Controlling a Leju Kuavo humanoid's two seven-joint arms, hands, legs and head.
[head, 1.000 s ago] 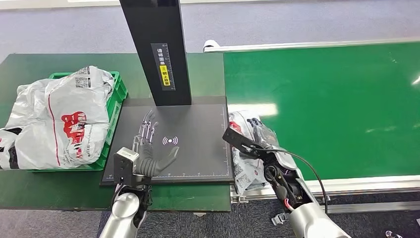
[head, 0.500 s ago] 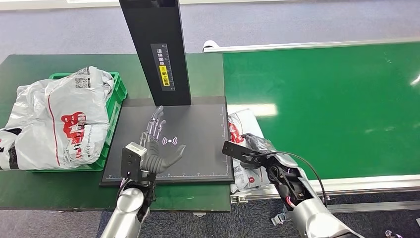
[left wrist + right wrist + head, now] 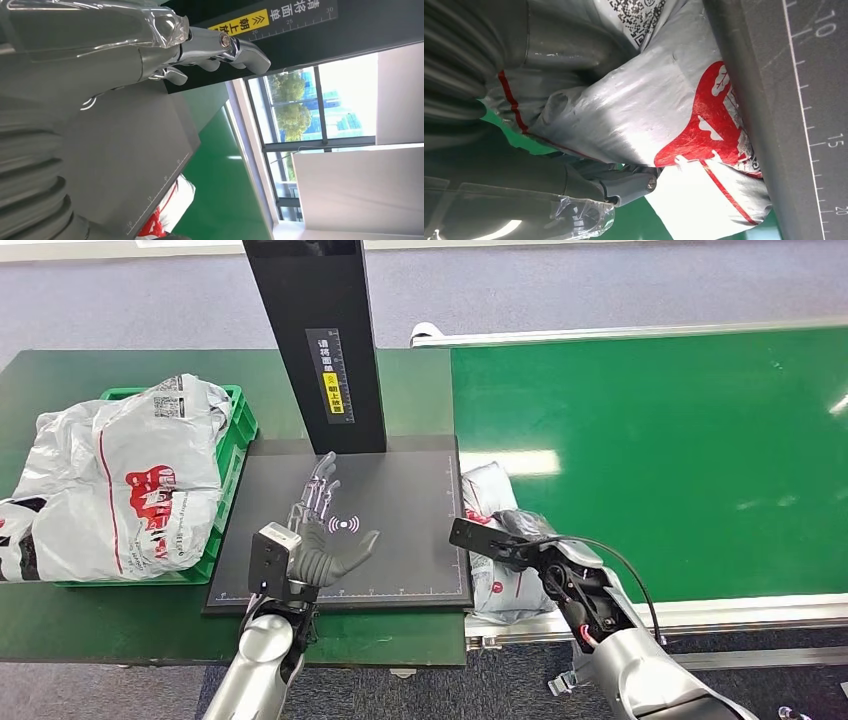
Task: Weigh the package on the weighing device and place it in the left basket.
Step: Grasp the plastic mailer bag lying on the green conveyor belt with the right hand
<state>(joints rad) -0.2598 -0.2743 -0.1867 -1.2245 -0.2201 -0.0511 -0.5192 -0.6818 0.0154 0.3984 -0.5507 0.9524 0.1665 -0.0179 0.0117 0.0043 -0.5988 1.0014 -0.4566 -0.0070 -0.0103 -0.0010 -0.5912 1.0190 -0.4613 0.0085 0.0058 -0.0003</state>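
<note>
Right robot hand [image 3: 512, 530] grasps package [image 3: 497, 580], lengthwise along scale [image 3: 400, 490]; left robot hand [image 3: 318, 540] released.

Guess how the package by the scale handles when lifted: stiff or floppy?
Probably floppy: the package is a wrinkled poly bag that dents under the right hand. Its glossy film looks slippery. It bulges softly, so likely light and may sag off the scale edge.

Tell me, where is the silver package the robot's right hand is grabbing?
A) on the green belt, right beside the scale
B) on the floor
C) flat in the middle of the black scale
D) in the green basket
A: the right hand grips the package, which lies on the green belt against the edge of the black scale.
</note>
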